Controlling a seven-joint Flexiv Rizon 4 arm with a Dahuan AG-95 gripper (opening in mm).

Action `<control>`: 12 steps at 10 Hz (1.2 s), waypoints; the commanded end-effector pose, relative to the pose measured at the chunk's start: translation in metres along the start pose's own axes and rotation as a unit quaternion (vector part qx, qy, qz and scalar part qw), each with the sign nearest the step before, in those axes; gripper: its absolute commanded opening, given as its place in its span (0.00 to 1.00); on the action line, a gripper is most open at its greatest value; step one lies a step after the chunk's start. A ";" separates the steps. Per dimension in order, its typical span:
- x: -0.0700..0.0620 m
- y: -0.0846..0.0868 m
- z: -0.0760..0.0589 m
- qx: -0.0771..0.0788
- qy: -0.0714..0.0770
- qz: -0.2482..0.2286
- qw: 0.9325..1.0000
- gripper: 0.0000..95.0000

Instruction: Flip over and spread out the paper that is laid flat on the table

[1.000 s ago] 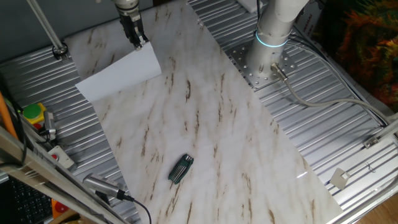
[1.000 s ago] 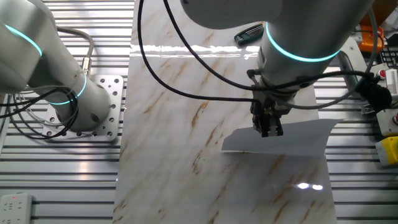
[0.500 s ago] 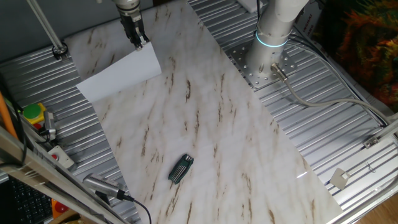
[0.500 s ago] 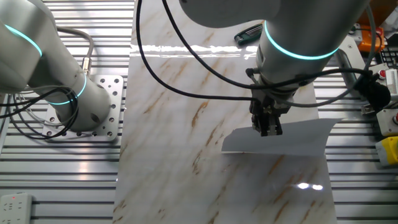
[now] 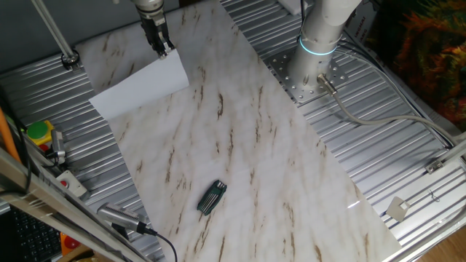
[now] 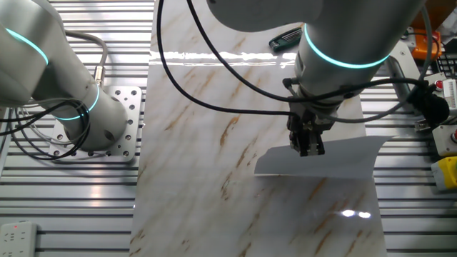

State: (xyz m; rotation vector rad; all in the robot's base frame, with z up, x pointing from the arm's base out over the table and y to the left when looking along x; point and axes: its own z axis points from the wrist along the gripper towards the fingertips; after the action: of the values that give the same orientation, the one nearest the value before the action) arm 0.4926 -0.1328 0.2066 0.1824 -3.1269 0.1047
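The white paper (image 5: 138,87) lies at the far left end of the marble table (image 5: 247,145). Its far corner is raised off the board, where my gripper (image 5: 164,49) stands over it with the fingers close together on the paper's edge. In the other fixed view the gripper (image 6: 307,150) points straight down onto the top edge of the paper (image 6: 346,163), which curves up from the table (image 6: 214,107) towards the fingers. The fingertips are in plain view against the sheet.
A small black ribbed object (image 5: 212,197) lies on the board well away from the paper; it also shows in the other fixed view (image 6: 285,39). The arm's base (image 5: 317,65) stands beside the board. A yellow and red button box (image 5: 38,135) and cables sit on the ribbed metal.
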 end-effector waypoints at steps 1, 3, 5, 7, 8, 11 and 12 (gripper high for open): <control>0.000 0.000 0.000 -0.004 -0.003 -0.012 1.000 0.00; 0.000 0.000 0.000 -0.004 -0.004 -0.021 1.000 0.00; 0.000 0.000 0.000 -0.008 -0.009 -0.047 0.999 0.00; 0.000 0.000 0.000 -0.019 -0.016 -0.076 0.997 0.00; 0.000 0.000 0.000 -0.024 -0.019 -0.086 0.996 0.00; 0.000 0.000 0.000 -0.042 -0.027 -0.123 0.991 0.00; 0.000 0.000 0.000 -0.046 -0.023 -0.144 0.988 0.00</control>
State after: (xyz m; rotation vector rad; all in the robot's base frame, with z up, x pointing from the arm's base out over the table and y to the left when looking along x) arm 0.4922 -0.1332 0.2071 0.5878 -3.1177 -0.0435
